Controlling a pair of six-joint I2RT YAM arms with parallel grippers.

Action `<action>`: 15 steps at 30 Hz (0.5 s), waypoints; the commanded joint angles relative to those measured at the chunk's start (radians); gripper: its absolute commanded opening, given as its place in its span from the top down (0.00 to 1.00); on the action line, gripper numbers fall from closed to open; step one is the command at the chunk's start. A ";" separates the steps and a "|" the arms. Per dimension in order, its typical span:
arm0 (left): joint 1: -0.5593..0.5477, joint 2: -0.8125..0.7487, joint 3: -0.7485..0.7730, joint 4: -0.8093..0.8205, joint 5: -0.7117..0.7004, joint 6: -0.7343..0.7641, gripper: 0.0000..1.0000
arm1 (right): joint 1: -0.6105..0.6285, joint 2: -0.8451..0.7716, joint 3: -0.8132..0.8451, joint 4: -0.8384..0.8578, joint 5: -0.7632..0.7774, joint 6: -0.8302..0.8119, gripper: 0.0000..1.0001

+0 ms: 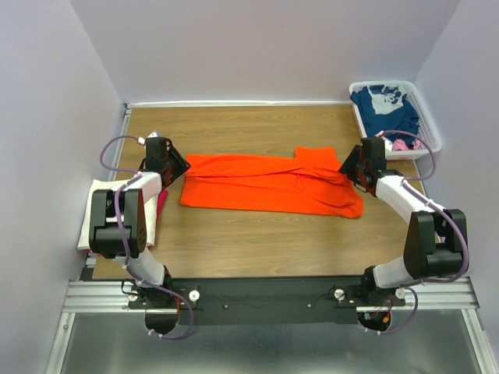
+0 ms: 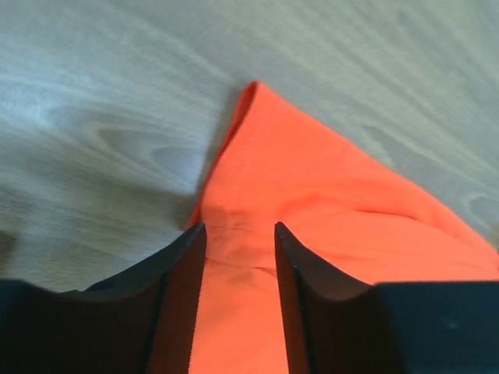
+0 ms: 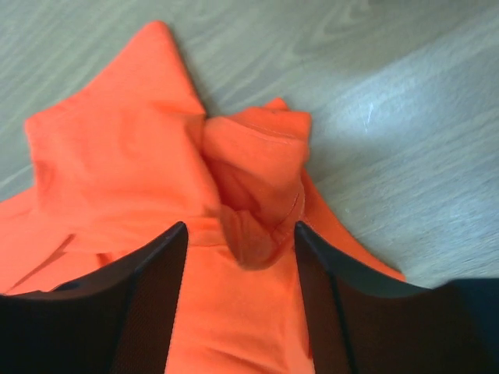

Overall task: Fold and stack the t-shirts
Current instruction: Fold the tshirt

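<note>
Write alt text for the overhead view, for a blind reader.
An orange t-shirt lies folded across a wooden table, with the left claw and right claw at its ends. A white basket at the far right holds a navy shirt.

orange t-shirt (image 1: 269, 185) spread lengthwise | left hand (image 1: 179, 167) at its left edge | right hand (image 1: 348, 166) at right edge

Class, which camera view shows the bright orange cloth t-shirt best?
The top external view: the whole bright orange cloth t-shirt lies spread across the wooden table. Each wrist view shows only one end of it, close up.
</note>
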 commanded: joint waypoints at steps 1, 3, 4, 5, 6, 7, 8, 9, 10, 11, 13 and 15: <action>0.005 -0.081 0.048 0.015 0.033 0.038 0.51 | -0.008 -0.075 0.002 0.020 -0.041 -0.032 0.34; 0.000 -0.088 0.081 0.003 0.050 0.055 0.51 | -0.006 -0.082 0.034 0.020 -0.062 -0.045 0.33; -0.010 -0.085 0.093 -0.003 0.057 0.059 0.51 | -0.008 -0.076 0.052 0.020 -0.065 -0.049 0.33; -0.017 -0.083 0.105 -0.006 0.062 0.069 0.50 | -0.008 -0.044 0.093 0.020 -0.070 -0.055 0.33; -0.017 -0.077 0.133 -0.006 0.071 0.075 0.50 | -0.008 -0.016 0.121 0.020 -0.076 -0.074 0.34; -0.064 -0.042 0.166 -0.006 0.105 0.087 0.51 | -0.008 0.039 0.173 0.018 -0.088 -0.091 0.34; -0.079 -0.042 0.167 -0.006 0.119 0.087 0.51 | -0.008 0.040 0.173 0.018 -0.088 -0.091 0.34; -0.096 -0.025 0.206 -0.006 0.131 0.104 0.51 | -0.008 0.105 0.231 0.020 -0.096 -0.107 0.34; -0.118 0.016 0.231 -0.006 0.163 0.113 0.51 | -0.006 0.136 0.255 0.020 -0.114 -0.113 0.34; -0.153 0.041 0.257 -0.005 0.181 0.121 0.51 | -0.008 0.173 0.287 0.018 -0.126 -0.122 0.34; -0.190 0.113 0.326 0.011 0.229 0.144 0.50 | -0.006 0.255 0.354 0.021 -0.139 -0.128 0.34; -0.234 0.158 0.387 0.017 0.251 0.148 0.50 | -0.008 0.312 0.400 0.017 -0.125 -0.136 0.35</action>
